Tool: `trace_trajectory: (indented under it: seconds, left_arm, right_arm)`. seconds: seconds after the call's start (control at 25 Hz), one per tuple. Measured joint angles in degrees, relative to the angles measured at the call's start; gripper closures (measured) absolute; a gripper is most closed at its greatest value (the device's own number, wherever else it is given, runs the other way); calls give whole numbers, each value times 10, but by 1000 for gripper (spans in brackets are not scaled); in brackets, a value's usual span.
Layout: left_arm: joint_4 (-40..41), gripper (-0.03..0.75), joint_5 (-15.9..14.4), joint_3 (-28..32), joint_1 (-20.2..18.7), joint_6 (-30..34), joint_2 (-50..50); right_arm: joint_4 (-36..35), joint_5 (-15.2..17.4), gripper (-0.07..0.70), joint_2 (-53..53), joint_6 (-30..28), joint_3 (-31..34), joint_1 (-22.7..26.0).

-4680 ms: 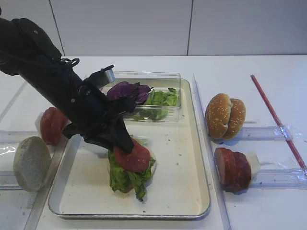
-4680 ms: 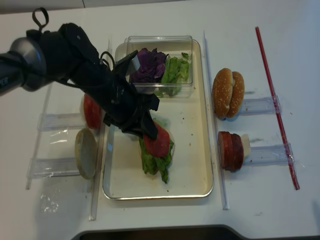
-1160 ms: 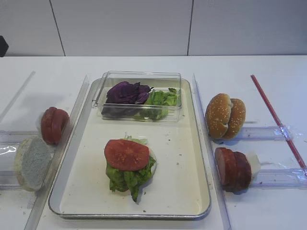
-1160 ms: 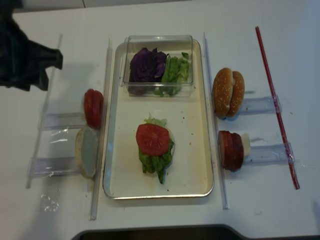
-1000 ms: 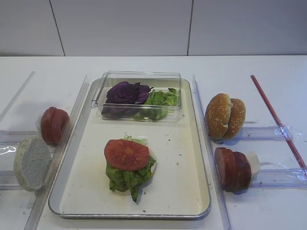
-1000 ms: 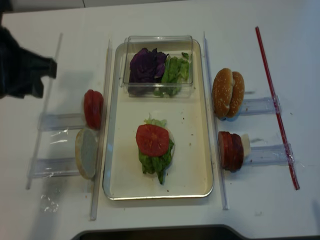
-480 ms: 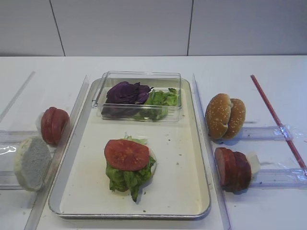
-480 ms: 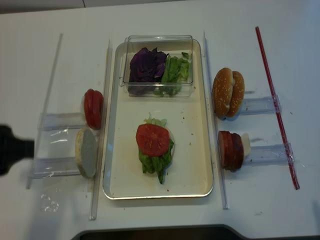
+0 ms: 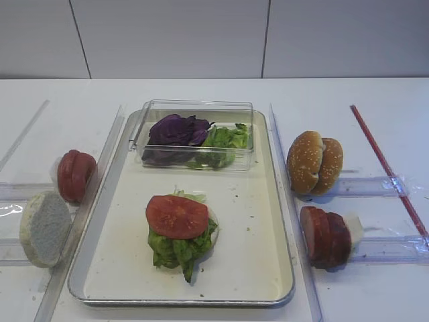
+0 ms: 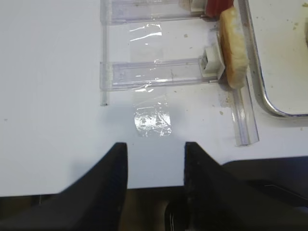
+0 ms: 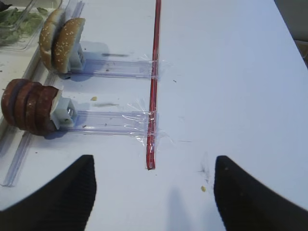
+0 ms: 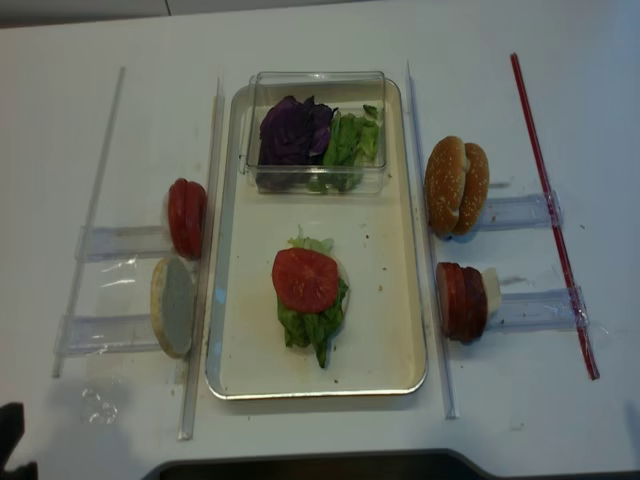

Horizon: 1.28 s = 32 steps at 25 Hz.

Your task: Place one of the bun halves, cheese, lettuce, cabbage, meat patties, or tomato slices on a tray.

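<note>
Both pincers [image 10: 155,178] [image 11: 154,192] parted, empty; clear box [image 9: 194,134], red rod [image 9: 385,168] near tray [image 9: 268,255].

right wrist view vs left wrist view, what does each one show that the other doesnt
Only the right wrist view shows the seeded buns, the meat patties, the red stick and the open right gripper. Only the left wrist view shows the pale bun half, the tray corner and the open left gripper. Both show the white table and clear holders.
</note>
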State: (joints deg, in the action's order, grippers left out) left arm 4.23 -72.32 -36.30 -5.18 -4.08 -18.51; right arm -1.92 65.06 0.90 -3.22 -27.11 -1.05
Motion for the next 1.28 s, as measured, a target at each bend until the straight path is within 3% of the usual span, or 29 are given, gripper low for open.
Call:
trace_trajectory:
  seconds: [0.4, 0.64, 1.28]
  left_arm:
    - [-18, 442, 44, 84, 0, 24, 116]
    - [-54, 442, 47, 85, 0, 76, 167]
    - [-59, 442, 47, 85, 0, 84, 194]
  right_arm:
    - [0, 0, 108, 0, 0, 0, 0]
    - [0, 0, 108, 0, 0, 0, 0]
    - [0, 0, 108, 0, 0, 1, 0]
